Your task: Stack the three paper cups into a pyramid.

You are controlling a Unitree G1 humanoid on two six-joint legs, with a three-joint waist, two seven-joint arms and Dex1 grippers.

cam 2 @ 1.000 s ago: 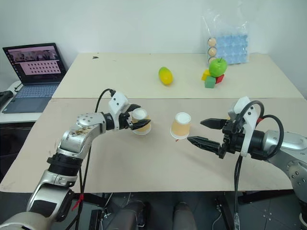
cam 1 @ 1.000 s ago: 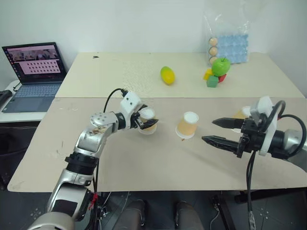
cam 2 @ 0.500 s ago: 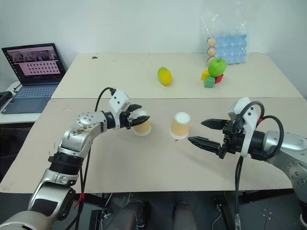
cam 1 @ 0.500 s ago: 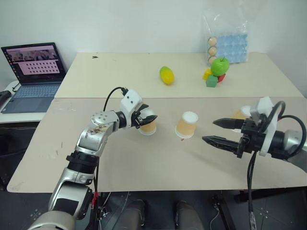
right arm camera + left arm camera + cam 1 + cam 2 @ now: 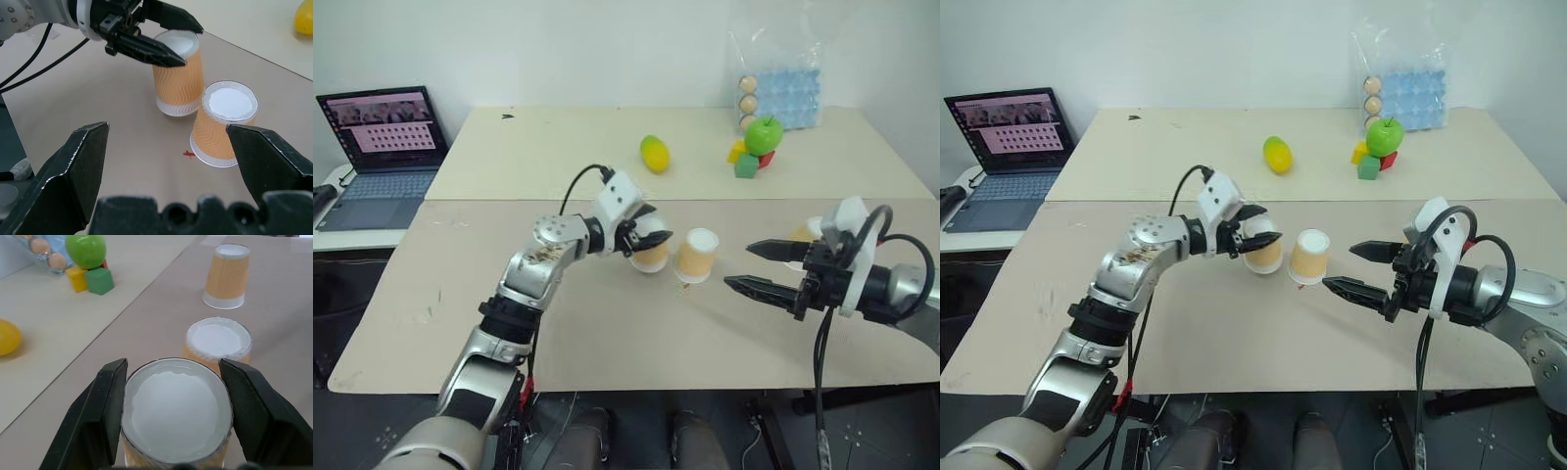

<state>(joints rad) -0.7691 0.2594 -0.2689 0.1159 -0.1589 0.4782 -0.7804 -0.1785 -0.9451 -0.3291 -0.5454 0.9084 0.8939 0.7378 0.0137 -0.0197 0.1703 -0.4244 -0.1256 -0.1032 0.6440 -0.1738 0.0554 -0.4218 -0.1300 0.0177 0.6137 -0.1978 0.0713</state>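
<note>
Three cups: all upside down, white ends up, on the front table [image 5: 607, 333], none yet on top of another.
Held cup: the cup in the left gripper [image 5: 649, 245] is clamped at its upper sides by the left gripper [image 5: 648, 237], one black finger on each side; in the right wrist view its rim looks at or just off the tabletop, and I cannot tell which.
Middle cup: the middle cup [image 5: 696, 256] stands mid-table, free, just beside the held cup on the side toward the right-hand edge; the two look almost touching, and the right wrist view still suggests a sliver of gap.
Third cup: the third cup [image 5: 226, 276] stands near the right-hand edge, well apart from the pair and partly hidden behind the right arm in the head views.
Right gripper: the right gripper [image 5: 762, 267] hangs with its fingers spread wide and nothing between them, tips aimed at the middle cup but short of it.
Axis: each cup's long axis is upright; the left fingers come in nearly level from the side.
Key relation: the base pair is nearly formed, and the right gripper is the nearer one to the third cup.
Judgement: next comes setting down and releasing the held cup; a sideways nudge could tip its neighbour.
</note>
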